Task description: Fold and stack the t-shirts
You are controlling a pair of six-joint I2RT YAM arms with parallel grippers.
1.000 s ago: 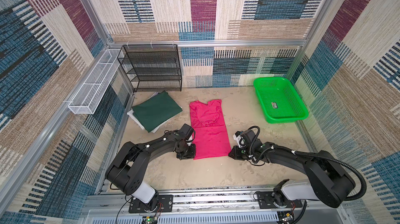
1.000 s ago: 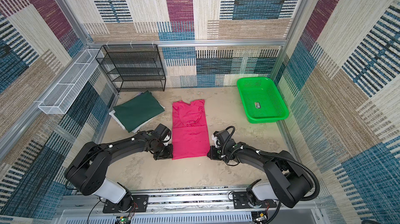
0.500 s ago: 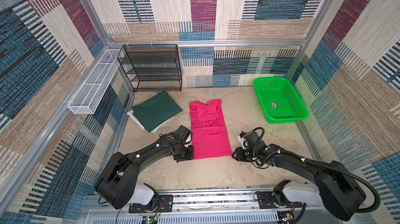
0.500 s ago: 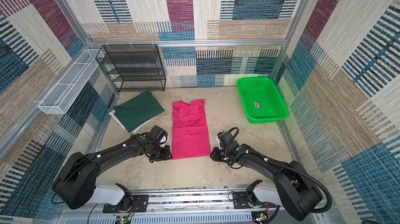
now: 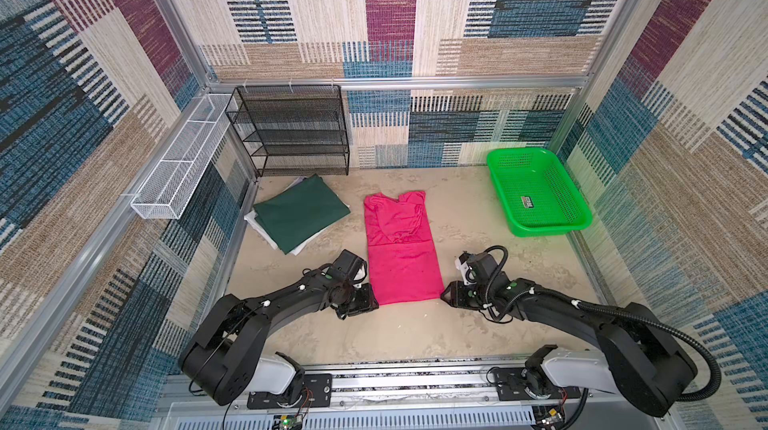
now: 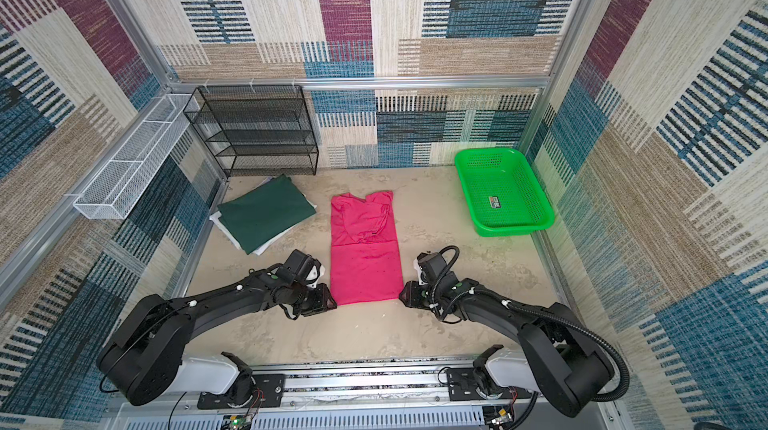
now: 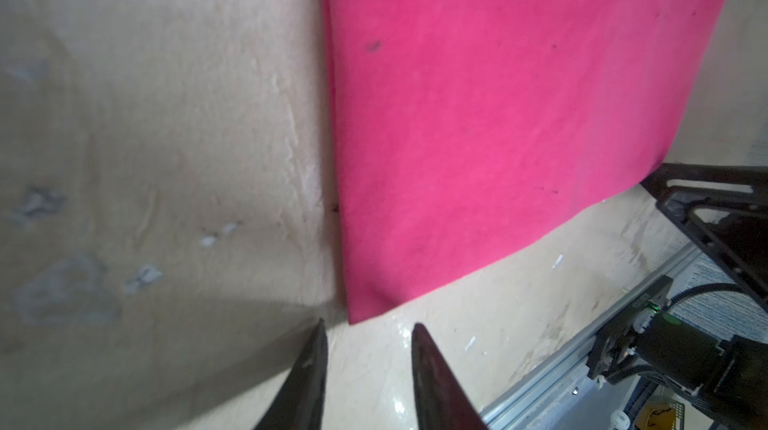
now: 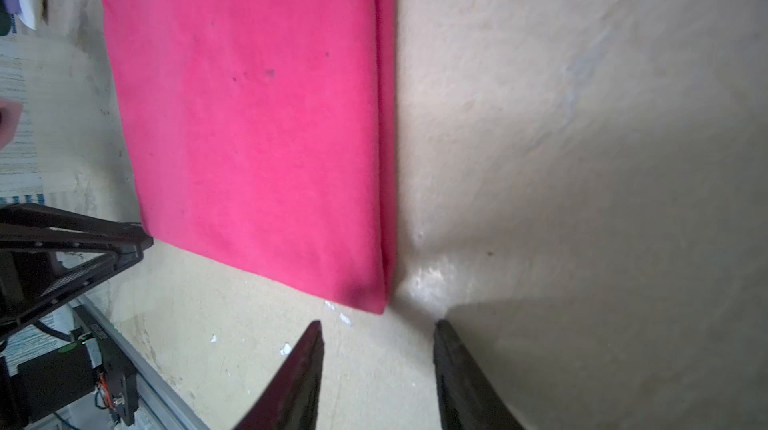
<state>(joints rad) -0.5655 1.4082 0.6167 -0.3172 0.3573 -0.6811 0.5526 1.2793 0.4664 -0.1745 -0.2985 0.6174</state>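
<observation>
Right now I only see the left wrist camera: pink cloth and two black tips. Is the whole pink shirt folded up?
Observer: Only partly. In both top views the pink t-shirt is a long strip, sleeves folded in.
Operator: Any other shirts?
Observer: Yes, a dark green t-shirt lies folded on white ones beside the black rack.
Operator: Is the other end effector holding it?
Observer: No, the right end effector is open, just off the shirt's corner.

left hand (image 7: 368,324) low, jaws apart, empty, right hand (image 8: 378,322) the same
</observation>
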